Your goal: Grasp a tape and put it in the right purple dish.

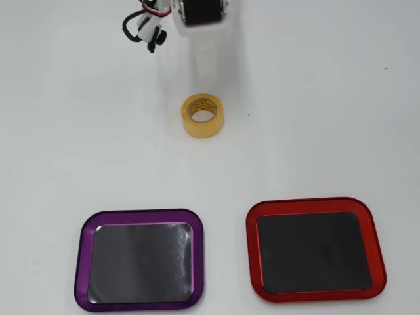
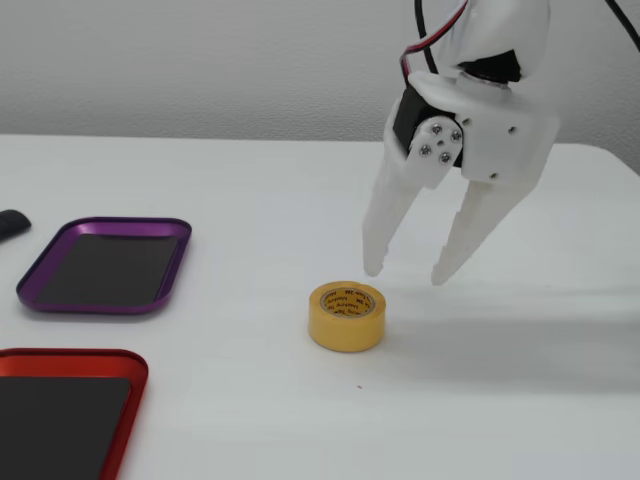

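Note:
The yellow tape (image 1: pixel 202 115) lies flat on the white table, its tan core facing up; it also shows in the fixed view (image 2: pixel 346 316). My white gripper (image 2: pixel 407 273) is open and empty, fingertips hovering just above the table, a little beyond and to the right of the tape in the fixed view. In the overhead view the gripper (image 1: pixel 210 79) reaches down from the top edge, just above the tape, hard to tell from the white table. The purple dish (image 1: pixel 82 262) sits at the lower left of the overhead view and at the left of the fixed view (image 2: pixel 100 308). It is empty.
A red-rimmed tray (image 1: pixel 250 249) of the same shape lies to the right of the purple one in the overhead view, empty; in the fixed view it (image 2: pixel 70 355) is at the lower left. A dark object (image 2: pixel 10 225) pokes in at the left edge.

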